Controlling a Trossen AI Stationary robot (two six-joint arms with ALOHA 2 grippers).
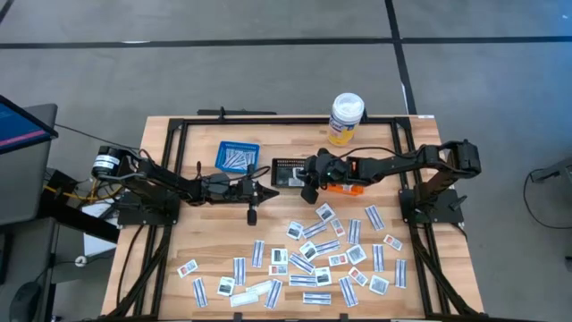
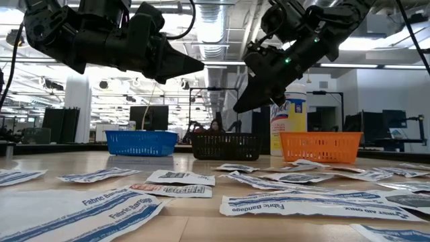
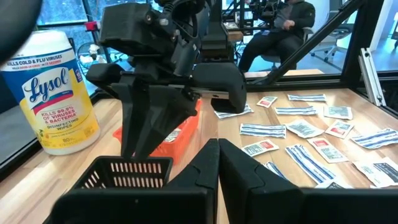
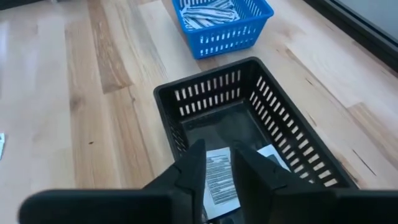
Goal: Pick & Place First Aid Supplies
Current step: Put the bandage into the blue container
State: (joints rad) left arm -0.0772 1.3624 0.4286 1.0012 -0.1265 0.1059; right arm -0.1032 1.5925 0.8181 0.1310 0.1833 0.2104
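The right claw [image 4: 216, 163] hangs over the black basket [image 4: 292, 140] with its fingers slightly parted and a white packet [image 4: 219, 177] showing in the gap between them, so I judge it is dropping it there. The left claw [image 1: 253, 190] waits shut above the worktop [image 1: 179, 241], while most packets [image 1: 313, 259] lie scattered on the near side.

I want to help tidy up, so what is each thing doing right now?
Blue plastic basket: upright, holding narrow strips.
Black plastic basket: upright, white packets inside.
Orange plastic basket: upright, contents unclear.
Tall white wipes bottle with yellow label: upright, cap on.
Small flat white packets: scattered flat on table.
Left gripper: shut, empty.
Right gripper: open above black basket.
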